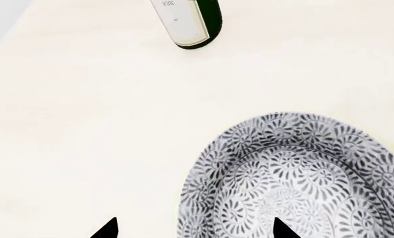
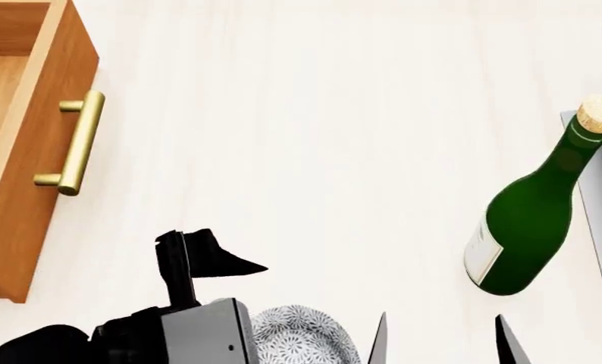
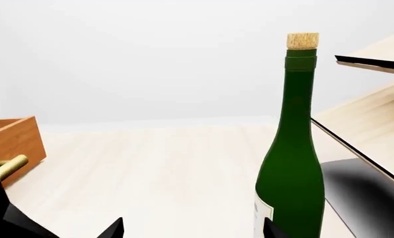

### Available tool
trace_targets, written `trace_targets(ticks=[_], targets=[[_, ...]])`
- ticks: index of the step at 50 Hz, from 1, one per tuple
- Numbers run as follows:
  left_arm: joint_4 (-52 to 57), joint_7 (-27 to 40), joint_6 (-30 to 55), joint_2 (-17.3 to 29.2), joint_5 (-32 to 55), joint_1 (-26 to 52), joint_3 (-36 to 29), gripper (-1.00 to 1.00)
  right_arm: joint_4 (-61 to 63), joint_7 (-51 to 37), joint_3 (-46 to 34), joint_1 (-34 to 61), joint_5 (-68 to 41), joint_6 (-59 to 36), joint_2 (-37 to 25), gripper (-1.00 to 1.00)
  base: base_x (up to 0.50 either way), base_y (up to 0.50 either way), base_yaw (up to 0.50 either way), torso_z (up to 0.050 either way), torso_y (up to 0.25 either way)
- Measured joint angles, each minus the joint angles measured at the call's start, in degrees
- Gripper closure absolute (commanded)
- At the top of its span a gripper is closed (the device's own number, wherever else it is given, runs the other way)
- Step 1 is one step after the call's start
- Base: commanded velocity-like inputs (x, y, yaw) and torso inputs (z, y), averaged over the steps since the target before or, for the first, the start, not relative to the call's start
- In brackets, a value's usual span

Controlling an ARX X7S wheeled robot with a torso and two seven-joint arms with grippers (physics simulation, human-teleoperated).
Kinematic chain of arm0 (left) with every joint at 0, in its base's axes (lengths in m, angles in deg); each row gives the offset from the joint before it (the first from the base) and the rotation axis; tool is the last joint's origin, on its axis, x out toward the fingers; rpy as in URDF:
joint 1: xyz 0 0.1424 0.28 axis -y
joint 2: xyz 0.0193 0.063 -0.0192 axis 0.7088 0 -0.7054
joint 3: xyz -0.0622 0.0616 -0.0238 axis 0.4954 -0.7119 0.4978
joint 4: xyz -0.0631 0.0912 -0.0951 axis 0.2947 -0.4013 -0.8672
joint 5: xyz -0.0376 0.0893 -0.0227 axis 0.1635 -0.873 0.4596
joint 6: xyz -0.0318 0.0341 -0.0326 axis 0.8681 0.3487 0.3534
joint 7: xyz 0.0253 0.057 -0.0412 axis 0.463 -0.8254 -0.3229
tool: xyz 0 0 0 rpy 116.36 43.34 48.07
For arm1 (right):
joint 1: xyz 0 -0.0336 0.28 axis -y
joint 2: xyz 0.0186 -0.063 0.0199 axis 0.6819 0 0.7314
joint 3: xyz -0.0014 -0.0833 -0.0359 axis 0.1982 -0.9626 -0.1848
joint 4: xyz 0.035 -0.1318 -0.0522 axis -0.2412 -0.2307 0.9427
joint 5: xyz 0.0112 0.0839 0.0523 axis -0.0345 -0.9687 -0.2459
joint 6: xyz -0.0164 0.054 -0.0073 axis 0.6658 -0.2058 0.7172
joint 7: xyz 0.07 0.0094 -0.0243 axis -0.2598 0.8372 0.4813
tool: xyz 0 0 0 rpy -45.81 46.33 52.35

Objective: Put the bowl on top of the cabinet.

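Observation:
The bowl (image 1: 296, 178), white with a grey-blue floral pattern, stands upright on the pale table; in the head view the bowl (image 2: 303, 337) lies at the bottom edge. My left gripper (image 1: 195, 231) is open, one fingertip outside the bowl's rim and the other over its inside. The left gripper (image 2: 215, 262) appears as black fingers beside the bowl. The cabinet (image 2: 18, 167), orange-brown with a brass bar handle (image 2: 76, 142), is at the far left, its top out of view. My right gripper (image 2: 443, 345) is open and holds nothing, just right of the bowl.
A green corked bottle (image 2: 528, 227) stands upright at the right, close to the right gripper (image 3: 191, 231). A pale slanted wooden rack (image 3: 372, 124) with a dark base stands beyond the bottle. The cabinet's corner (image 3: 15, 144) is also in the right wrist view.

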Motion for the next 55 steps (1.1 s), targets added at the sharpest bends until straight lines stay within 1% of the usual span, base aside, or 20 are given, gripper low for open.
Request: trace_targets(ticks=[10,15,29,30,35,55], targets=[[-3.2,-1.2,-1.0,0.3,1.8,0.8,-1.5,-1.00,-0.2,-0.1,-0.3,0.0,0.0,0.2,-0.2,-1.00,0.00,0.00,0.00,0.000,-0.004],[-5.1,-1.5,-2.1,0.3,-1.3,0.3,-2.5,-1.00,-0.2,-0.2,-0.5,0.0,0.1,0.3,-0.3,-1.00,0.00,0.00,0.00,0.000,-0.002],[-6.4,-2.1,-5.2,0.5,-2.9,1.1,-4.2,-1.00,-0.4,-0.4,-1.0,0.0,0.3,0.4,-0.6,-1.00,0.00,0.00,0.00,0.000,-0.005],[-6.4,-2.1,-5.4,0.6,-2.9,1.1,-4.3,1.00,-0.4,-0.4,-1.0,0.0,0.3,0.4,-0.6,-1.00,0.00,0.00,0.00,0.000,0.000],[-7.7,-1.8,-6.8,0.5,-5.2,0.4,-4.7,1.00,-0.3,-0.5,-1.1,0.0,0.4,0.5,-0.7,-1.00,0.00,0.00,0.00,0.000,0.000],[-7.4,-0.7,-9.3,1.2,-6.6,0.6,-5.4,1.00,-0.5,-0.9,-1.6,0.0,0.5,0.8,-1.1,-1.00,0.00,0.00,0.00,0.000,-0.004]])
